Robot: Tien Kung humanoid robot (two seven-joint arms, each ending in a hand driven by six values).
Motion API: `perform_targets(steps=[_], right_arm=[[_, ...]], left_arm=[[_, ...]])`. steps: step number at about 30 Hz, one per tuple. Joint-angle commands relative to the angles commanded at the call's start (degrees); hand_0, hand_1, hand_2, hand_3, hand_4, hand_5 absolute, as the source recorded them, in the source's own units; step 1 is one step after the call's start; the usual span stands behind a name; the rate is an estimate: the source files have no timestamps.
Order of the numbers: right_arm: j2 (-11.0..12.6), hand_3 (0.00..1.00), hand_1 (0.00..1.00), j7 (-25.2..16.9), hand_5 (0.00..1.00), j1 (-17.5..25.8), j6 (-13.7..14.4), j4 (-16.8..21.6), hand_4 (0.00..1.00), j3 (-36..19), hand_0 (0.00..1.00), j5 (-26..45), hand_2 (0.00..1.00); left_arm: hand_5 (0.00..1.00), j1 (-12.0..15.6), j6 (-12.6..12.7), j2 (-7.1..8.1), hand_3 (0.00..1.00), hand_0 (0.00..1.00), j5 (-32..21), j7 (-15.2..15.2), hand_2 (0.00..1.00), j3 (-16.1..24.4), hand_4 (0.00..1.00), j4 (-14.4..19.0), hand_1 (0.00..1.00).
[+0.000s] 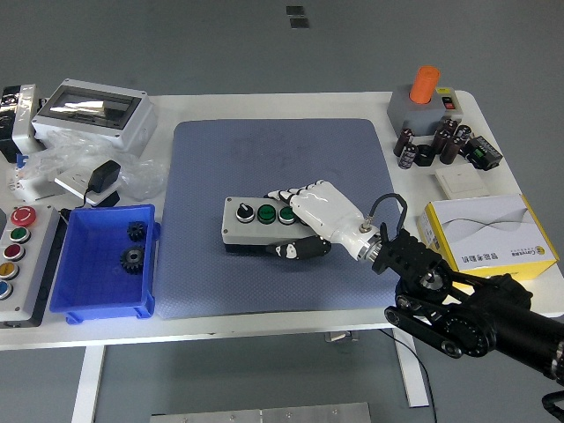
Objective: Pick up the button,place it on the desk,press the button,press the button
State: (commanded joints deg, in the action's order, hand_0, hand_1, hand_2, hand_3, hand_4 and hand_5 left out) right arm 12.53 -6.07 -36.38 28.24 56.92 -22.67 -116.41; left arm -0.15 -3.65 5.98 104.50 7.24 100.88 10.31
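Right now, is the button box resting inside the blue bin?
No, the button box is just above the blue-grey mat, held by the right hand; the blue bin holds only gears.

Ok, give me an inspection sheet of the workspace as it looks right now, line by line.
Surface: white table with blue mat.
Job's things: button box is held just above the mat.
Clutter: blue bin with gears, control panel, enclosure, adapter, yellow-edged box, capacitors, orange knob unit.
Grippers: right hand grasps the button box's right end; left hand not in view.
Cables: loop at the right wrist.
Surroundings: grey floor; no person seen.
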Motion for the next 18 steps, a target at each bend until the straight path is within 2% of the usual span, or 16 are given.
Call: perform_targets(steps=[2, 3, 8, 9, 14, 15, 18], right_arm=[[0.0, 0.482, 0.387, -0.1, 0.002, 0.0, -0.6, 0.0, 0.304, -0.3, 0.202, -0.2, 0.255], [0.0, 0.564, 0.449, -0.1, 0.002, 0.0, -0.9, 0.0, 0.422, -0.4, 0.252, -0.3, 0.381], [-0.1, 0.564, 0.449, 0.2, 0.002, 0.1, -1.6, -0.4, 0.422, -0.2, 0.252, -0.7, 0.381], [-0.1, 0.738, 0.632, 0.3, 0.088, 0.2, -1.7, -0.5, 0.611, -0.1, 0.427, -0.8, 0.668], [-0.1, 0.738, 0.632, 0.6, 0.088, 0.3, -2.0, -0.6, 0.611, 0.0, 0.427, -1.0, 0.668], [-0.1, 0.927, 0.744, 0.6, 0.168, 0.3, -2.0, -0.5, 0.742, 0.0, 0.631, -1.0, 0.844], [-0.1, 0.927, 0.744, 0.8, 0.168, 0.3, -1.8, -0.5, 0.742, 0.2, 0.631, -0.9, 0.844]], left_arm=[[0.265, 0.0, 0.0, 0.0, 0.655, 0.7, 0.0, 0.0, 0.61, 0.0, 0.717, 0.0, 0.704], [0.266, 0.0, 0.0, 0.0, 0.655, 0.7, 0.0, 0.0, 0.61, 0.0, 0.717, 0.0, 0.704], [0.266, -0.1, 0.0, -0.02, 0.655, 0.7, 0.1, 0.0, 0.61, 0.0, 0.717, 0.0, 0.704], [0.266, -0.1, 0.0, -0.02, 0.656, 0.7, 0.1, 0.0, 0.609, 0.0, 0.717, 0.0, 0.704], [0.266, 0.0, 0.0, -0.01, 0.656, 0.7, 0.1, 0.1, 0.609, 0.1, 0.717, 0.0, 0.704], [0.266, 0.0, 0.0, -0.01, 0.655, 0.7, 0.1, 0.1, 0.609, 0.1, 0.717, 0.0, 0.704], [0.266, 0.0, -0.1, -0.01, 0.655, 0.7, 0.1, 0.1, 0.609, 0.0, 0.717, 0.0, 0.704]])
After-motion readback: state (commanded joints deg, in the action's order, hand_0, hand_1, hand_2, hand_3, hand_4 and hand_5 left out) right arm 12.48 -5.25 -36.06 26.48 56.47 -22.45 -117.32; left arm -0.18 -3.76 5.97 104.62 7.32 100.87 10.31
